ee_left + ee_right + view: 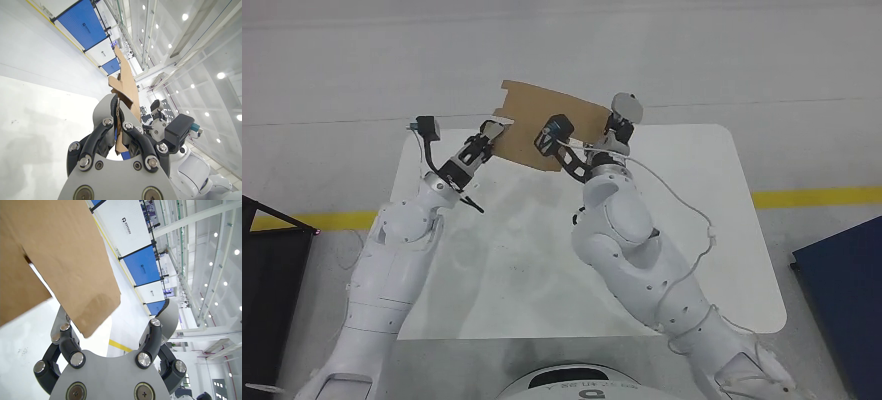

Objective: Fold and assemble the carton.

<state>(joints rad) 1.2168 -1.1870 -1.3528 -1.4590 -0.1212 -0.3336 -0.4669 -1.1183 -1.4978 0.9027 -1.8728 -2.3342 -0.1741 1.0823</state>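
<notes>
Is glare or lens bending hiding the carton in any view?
Top view: even light, carton distinct against the floor. Left wrist view: lamps glare, lines bow, carton edge-on in the left gripper. Right wrist view: carton's near corner shaded, by the open right gripper.

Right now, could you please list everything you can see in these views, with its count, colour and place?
carton: one, brown, still flat, held up over the table's far edge.
table: one, white, beneath both arms.
floor line: one, yellow, on the floor to either side of the table.
partition panels: several, blue and white, in the room behind.
bin-like object: one, dark blue, on the floor to the robot's right.
frame: one, black, on the floor to the robot's left.
left gripper: one, grey and black, shut on the carton's left edge.
right gripper: one, grey and black, open, at the carton's right end.
</notes>
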